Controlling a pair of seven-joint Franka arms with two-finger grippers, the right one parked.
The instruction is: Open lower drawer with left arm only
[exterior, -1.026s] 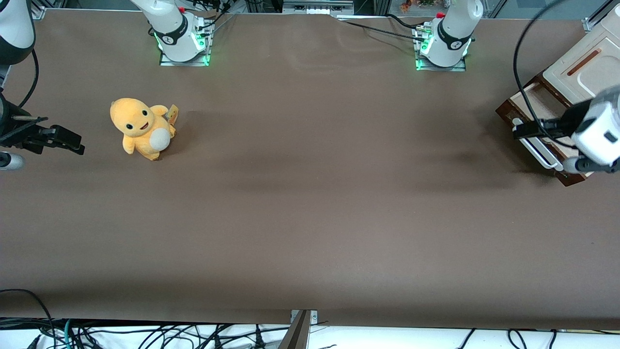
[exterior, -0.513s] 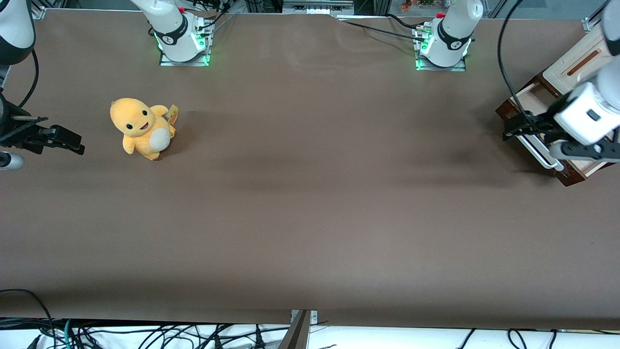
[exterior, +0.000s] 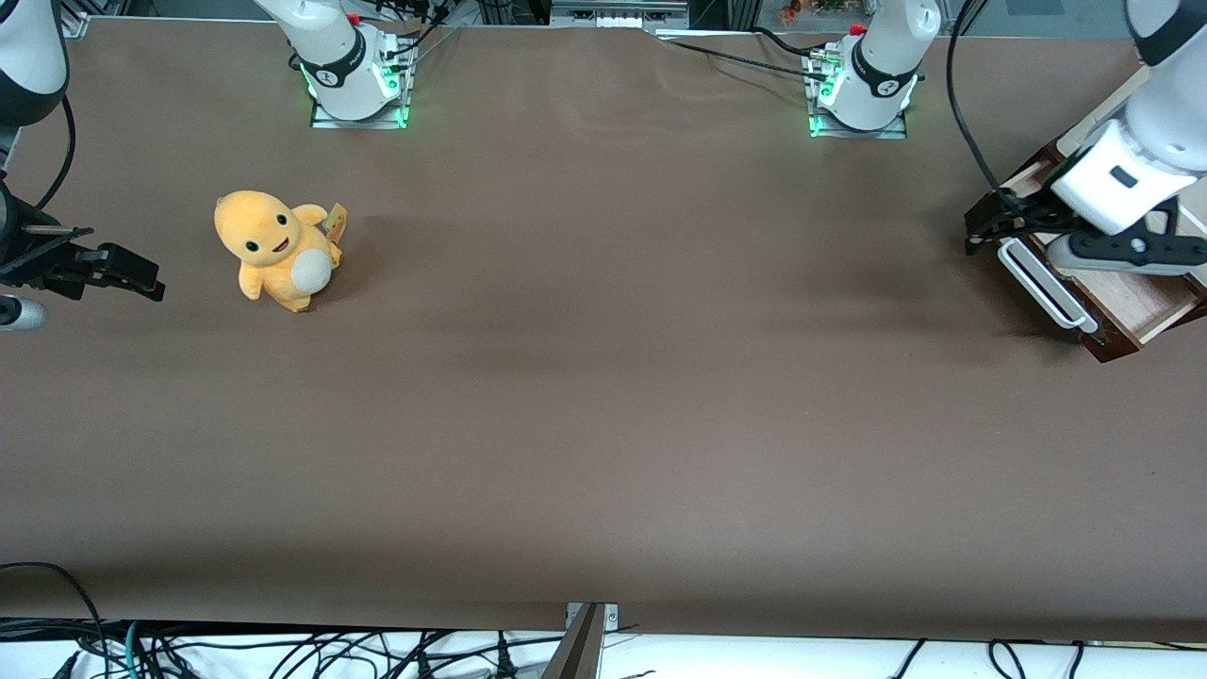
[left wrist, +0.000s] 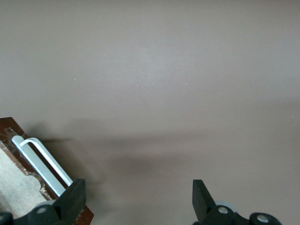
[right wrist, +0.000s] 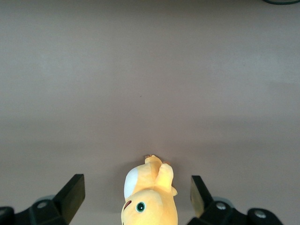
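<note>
The brown bench (exterior: 603, 377) fills the front view, and most of its surface is bare. At the working arm's end, the left arm (exterior: 1146, 141) reaches down over the cabinet, covering most of it. The lower drawer (exterior: 1094, 283) sits at that end edge of the bench, pulled out, with pale wood showing inside and its white bar handle (exterior: 1042, 283) facing the bench's middle. A yellow plush toy (exterior: 278, 250) sits well apart, toward the parked arm's end.

The gripper (exterior: 985, 226) hangs high above the end of the handle farther from the front camera, not touching it. The front view shows only a dark cluster there; the left wrist view makes plain that the fingers (left wrist: 70, 199) are spread wide with nothing between them, and that the handle (left wrist: 42, 161) lies beside one finger, not within the gap. The right wrist view alone shows the toy (right wrist: 150, 194) from close up.

Compared with half a second ago, the wrist has shifted slightly farther from the front camera, uncovering more of the drawer's inside.
</note>
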